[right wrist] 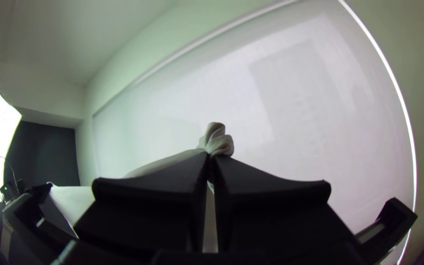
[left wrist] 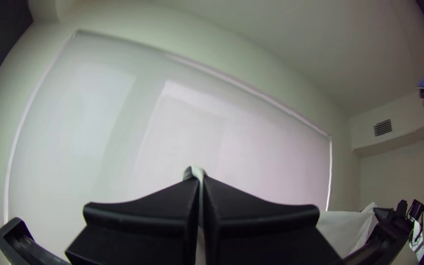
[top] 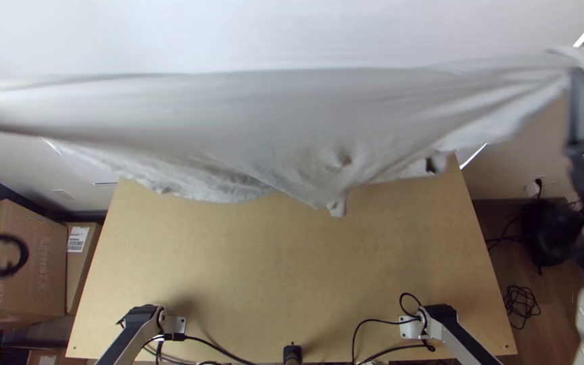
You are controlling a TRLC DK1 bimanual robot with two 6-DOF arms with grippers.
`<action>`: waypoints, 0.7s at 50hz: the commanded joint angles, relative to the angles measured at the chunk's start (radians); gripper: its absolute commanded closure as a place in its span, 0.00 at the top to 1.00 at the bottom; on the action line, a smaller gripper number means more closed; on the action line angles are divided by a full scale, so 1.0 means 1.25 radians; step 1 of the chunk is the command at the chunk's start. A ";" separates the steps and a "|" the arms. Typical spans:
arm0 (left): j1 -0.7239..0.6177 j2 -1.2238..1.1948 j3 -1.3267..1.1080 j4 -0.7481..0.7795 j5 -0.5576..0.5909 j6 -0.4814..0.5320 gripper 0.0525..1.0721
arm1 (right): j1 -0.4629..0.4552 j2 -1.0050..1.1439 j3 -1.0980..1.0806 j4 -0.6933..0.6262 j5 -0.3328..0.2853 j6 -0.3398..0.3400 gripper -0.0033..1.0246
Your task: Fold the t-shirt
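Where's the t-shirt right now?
In the top view, the white t-shirt is stretched in the air between the left gripper at the left and the right gripper at the right, its lower part hiding the far edge of the table.

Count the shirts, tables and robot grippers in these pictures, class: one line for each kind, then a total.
Shirts: 1, the white t-shirt stretched between the grippers
Tables: 1, the light wooden table
Grippers: 2, the left gripper and the right gripper, both shut on the shirt
Total: 4
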 commanded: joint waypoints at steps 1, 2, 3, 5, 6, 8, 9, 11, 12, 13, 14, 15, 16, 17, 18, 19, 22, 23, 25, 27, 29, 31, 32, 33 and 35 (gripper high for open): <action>0.010 -0.067 0.039 0.004 -0.008 0.015 0.02 | -0.002 -0.059 0.059 -0.013 0.001 0.036 0.02; 0.011 -0.075 0.041 0.000 -0.008 0.015 0.02 | -0.002 -0.065 0.069 -0.019 -0.003 0.039 0.02; 0.012 -0.083 0.041 -0.003 -0.008 0.016 0.02 | -0.002 -0.069 0.080 -0.028 -0.005 0.039 0.02; 0.020 -0.094 0.041 -0.011 -0.008 0.019 0.02 | -0.001 -0.071 0.102 -0.044 -0.009 0.039 0.02; 0.022 -0.098 0.043 -0.019 -0.007 0.019 0.02 | 0.000 -0.071 0.114 -0.055 -0.011 0.040 0.02; 0.018 -0.107 0.041 -0.038 -0.007 0.019 0.02 | 0.002 -0.069 0.132 -0.071 -0.016 0.040 0.02; 0.017 -0.110 0.038 -0.042 -0.007 0.019 0.02 | 0.002 -0.068 0.139 -0.076 -0.020 0.040 0.02; 0.015 -0.116 0.034 -0.060 -0.007 0.019 0.02 | 0.002 -0.066 0.142 -0.078 -0.026 0.040 0.02; 0.012 -0.120 0.031 -0.069 -0.007 0.019 0.02 | 0.002 -0.066 0.142 -0.082 -0.028 0.040 0.02; 0.010 -0.124 0.027 -0.072 -0.007 0.019 0.02 | 0.002 -0.065 0.142 -0.085 -0.032 0.040 0.02; 0.010 -0.128 0.020 -0.076 -0.006 0.019 0.02 | 0.002 -0.064 0.142 -0.090 -0.035 0.040 0.02; 0.007 -0.132 0.016 -0.081 -0.006 0.018 0.02 | 0.002 -0.063 0.142 -0.098 -0.036 0.040 0.02; 0.001 -0.136 0.008 -0.086 -0.006 0.018 0.02 | 0.002 -0.061 0.141 -0.104 -0.039 0.040 0.02; -0.006 -0.142 0.001 -0.089 -0.006 0.018 0.02 | 0.002 -0.060 0.140 -0.111 -0.042 0.043 0.02; -0.011 -0.146 -0.008 -0.093 -0.006 0.018 0.02 | 0.002 -0.059 0.137 -0.119 -0.043 0.046 0.02; -0.016 -0.150 -0.016 -0.100 -0.006 0.018 0.02 | 0.002 -0.059 0.131 -0.123 -0.049 0.051 0.02; -0.027 -0.164 -0.054 -0.114 -0.006 0.018 0.02 | 0.002 -0.060 0.099 -0.141 -0.070 0.071 0.02; -0.028 -0.168 -0.068 -0.119 -0.006 0.018 0.02 | 0.003 -0.060 0.085 -0.148 -0.076 0.079 0.02; -0.039 -0.183 -0.106 -0.142 -0.006 0.018 0.02 | 0.003 -0.069 0.045 -0.166 -0.089 0.089 0.02; -0.049 -0.204 -0.159 -0.145 -0.006 0.018 0.02 | 0.004 -0.082 -0.011 -0.176 -0.100 0.103 0.02; -0.055 -0.227 -0.221 -0.152 -0.006 0.018 0.02 | 0.006 -0.103 -0.084 -0.177 -0.111 0.104 0.02; -0.065 -0.253 -0.293 -0.156 -0.006 0.025 0.02 | 0.010 -0.125 -0.160 -0.177 -0.114 0.105 0.02; -0.066 -0.267 -0.327 -0.156 -0.006 0.026 0.02 | 0.016 -0.137 -0.203 -0.177 -0.116 0.109 0.02; -0.066 -0.280 -0.364 -0.161 -0.006 0.026 0.02 | 0.025 -0.146 -0.243 -0.177 -0.116 0.109 0.02; -0.070 -0.308 -0.436 -0.163 -0.006 0.029 0.02 | 0.053 -0.167 -0.325 -0.177 -0.116 0.104 0.02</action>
